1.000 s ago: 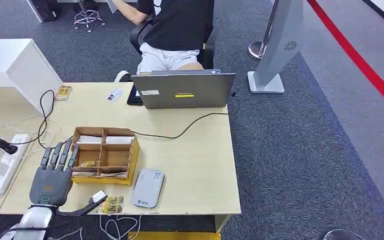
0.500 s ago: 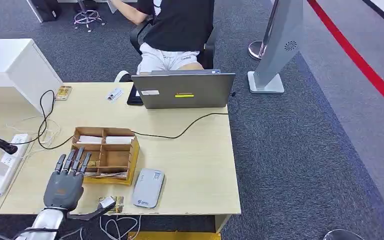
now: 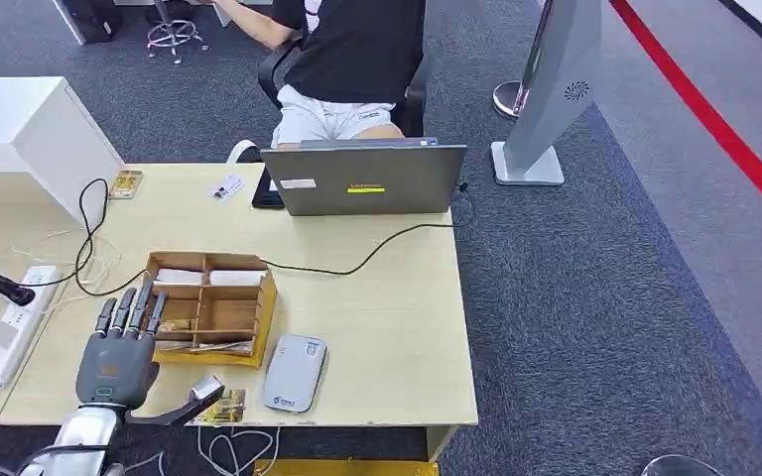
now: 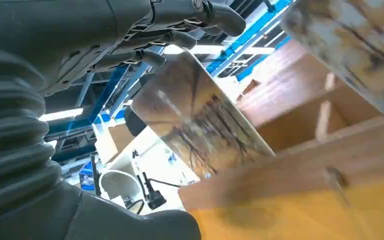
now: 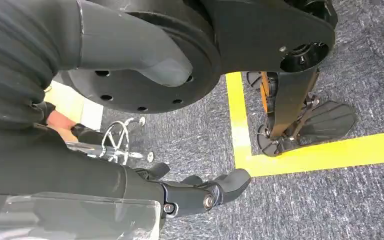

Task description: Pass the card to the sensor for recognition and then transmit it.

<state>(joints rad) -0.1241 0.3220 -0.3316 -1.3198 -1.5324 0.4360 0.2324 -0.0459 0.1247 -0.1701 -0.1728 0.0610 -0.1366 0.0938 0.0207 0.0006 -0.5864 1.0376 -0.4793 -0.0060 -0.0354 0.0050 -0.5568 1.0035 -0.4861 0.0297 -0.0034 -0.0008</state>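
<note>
While a card (image 3: 224, 406) lies at the table's (image 3: 397, 337) near edge beside the sensor (image 3: 294, 373), the left hand (image 3: 119, 362) hovers over the box's (image 3: 210, 307) left rim, fingers spread and empty. Bare tabletop lies right of the sensor. The right hand (image 5: 200, 192) hangs over the floor, fingers loosely curled, holding nothing.

wooden desk (image 3: 397, 307), laptop (image 3: 362, 178), organizer (image 3: 208, 307), probably reader (image 3: 294, 373)

We note the compartment box (image 3: 210, 308) on the desk (image 3: 387, 327), lower left of frame. Sensor (image 3: 294, 373) just right of it, card (image 3: 220, 406) below. Left hand (image 3: 119, 357) over the box's left edge. Laptop (image 3: 362, 178) at desk's top edge, a person (image 3: 352, 59) behind it.
</note>
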